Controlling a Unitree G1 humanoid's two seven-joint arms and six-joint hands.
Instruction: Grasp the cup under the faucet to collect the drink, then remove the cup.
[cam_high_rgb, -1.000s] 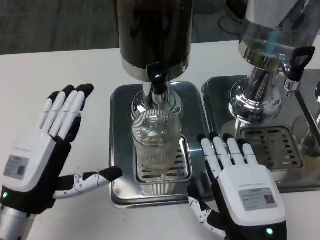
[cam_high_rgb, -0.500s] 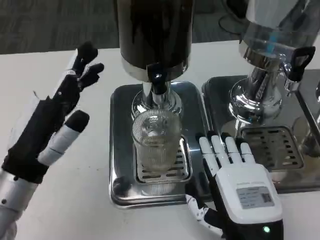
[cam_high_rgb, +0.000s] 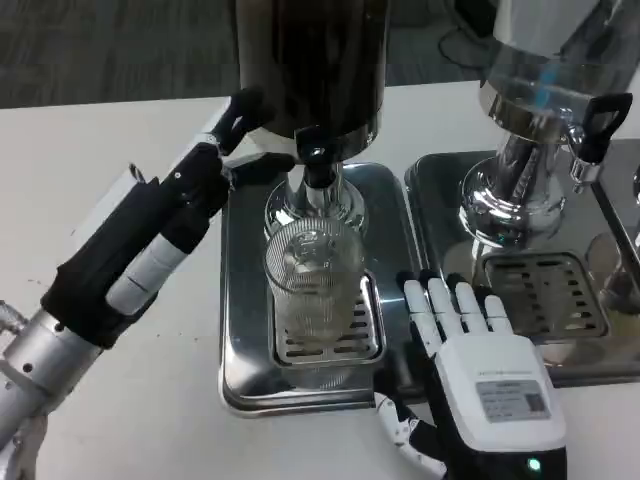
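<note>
The white table (cam_high_rgb: 120, 130) spreads out in front of me, carrying two polished steel drip trays. On the nearer tray (cam_high_rgb: 245, 300) stands the tall dark drink dispenser with its chrome collar (cam_high_rgb: 310, 60), and its black-handled faucet (cam_high_rgb: 316, 165) points down over the slotted grate. To my right, on the second steel tray (cam_high_rgb: 440, 190), is a clear-bodied dispenser on a chrome pedestal (cam_high_rgb: 540, 120) with its own black tap.

My left forearm (cam_high_rgb: 40, 365) reaches in diagonally from the lower left, and my left hand (cam_high_rgb: 165, 225) is turned edge-on with the dark palm side showing. Its fingertips (cam_high_rgb: 245, 105) are up beside the dark dispenser's collar, just left of the faucet; the fingers are stretched out, grasping nothing.

My right hand (cam_high_rgb: 480, 370) lies back-up, fingers straight and slightly apart, holding nothing; its fingertips lie over the gap between the two trays, just right of the grate.

The clear ribbed plastic cup (cam_high_rgb: 312, 285) stands upright on the grate directly beneath the faucet, apart from both hands.
</note>
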